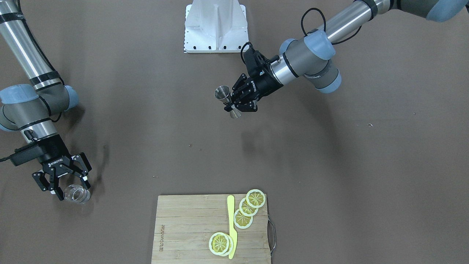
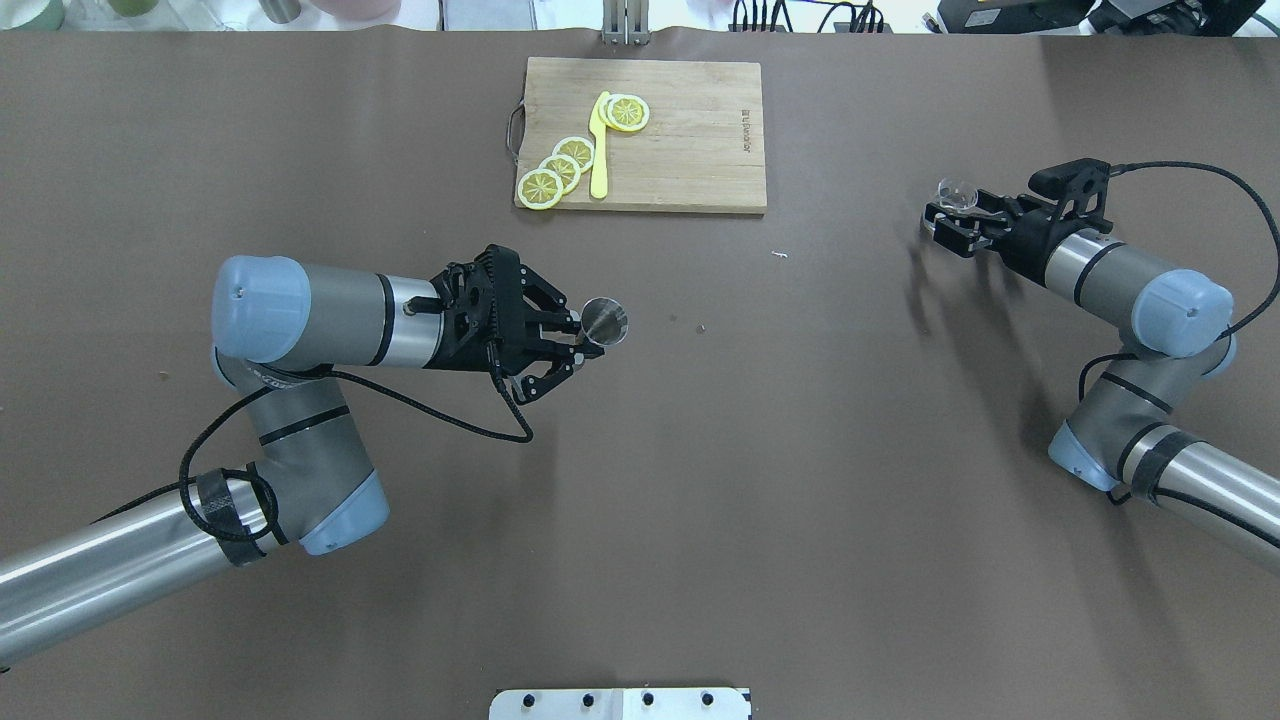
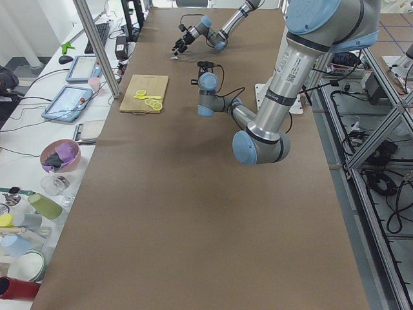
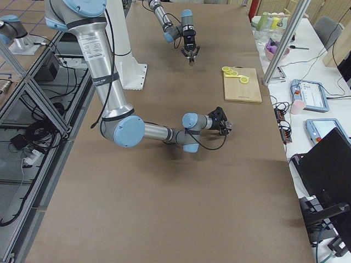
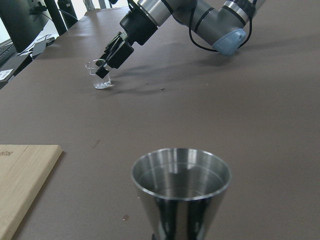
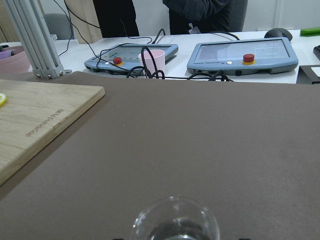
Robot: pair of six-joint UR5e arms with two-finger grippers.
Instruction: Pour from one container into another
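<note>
My left gripper (image 2: pixel 582 343) is shut on the waist of the silver metal jigger (image 2: pixel 605 322), which it holds upright above the middle of the table. From the left wrist view I look over the jigger's open upper cone (image 5: pixel 181 185). Far off on my right side, the right gripper (image 1: pixel 73 189) is closing around the small clear glass cup (image 1: pixel 77 193), low at the table surface. The same glass cup (image 5: pixel 98 75) shows small in the left wrist view, and its rim (image 6: pixel 175 220) fills the bottom of the right wrist view. The two containers are far apart.
A bamboo cutting board (image 2: pixel 690 130) lies at the far middle edge and carries several lemon slices (image 2: pixel 560 165) and a yellow knife (image 2: pixel 600 145). The white robot base (image 1: pixel 216 27) is at the near side. Control tablets (image 6: pixel 240 52) and a pink cup (image 6: pixel 151 61) sit beyond the table edge.
</note>
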